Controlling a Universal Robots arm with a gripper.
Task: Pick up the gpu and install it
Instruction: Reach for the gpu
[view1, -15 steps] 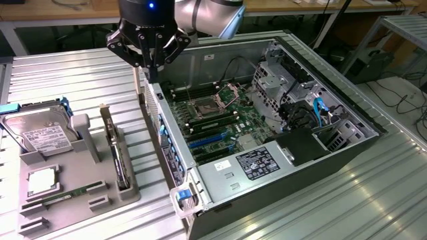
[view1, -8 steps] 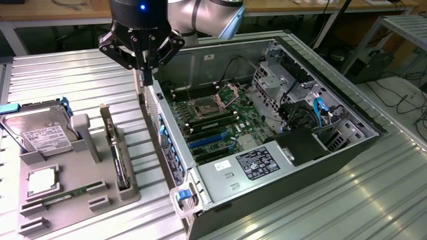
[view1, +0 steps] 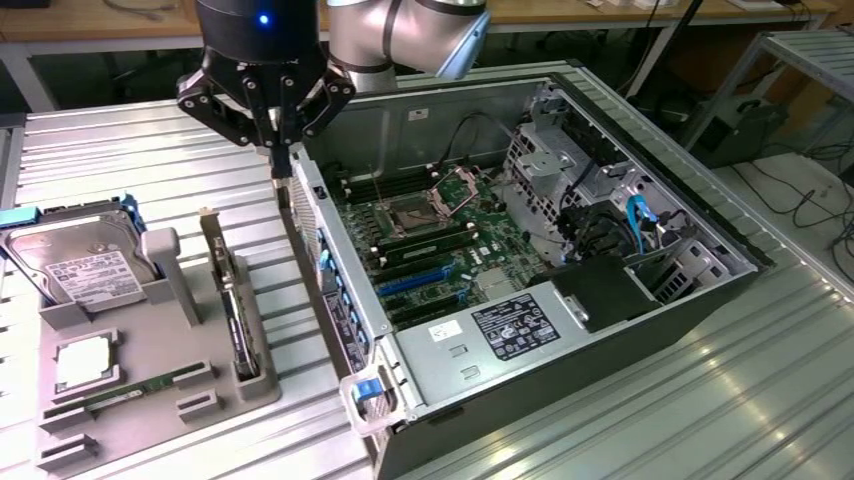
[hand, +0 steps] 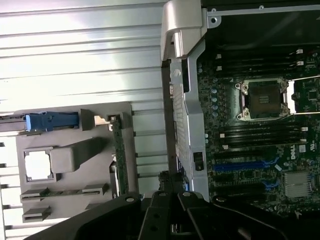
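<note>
The gripper (view1: 279, 172) hangs over the worktop (view1: 120, 160), between the grey tray (view1: 160, 345) and the open computer case (view1: 707, 290). The jaws appear drawn narrow and hold nothing, though the angle leaves this uncertain. The gpu (view1: 236, 310) stands on edge in the tray, below the jaws toward the exterior view's left. Its long axis runs parallel to the case wall, bracket end nearest the jaws. The motherboard (hand: 220, 107) is marked DELL.

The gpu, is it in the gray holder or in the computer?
In the holder: the gpu stands on edge in a slot of the gray holder, beside the computer case.
</note>
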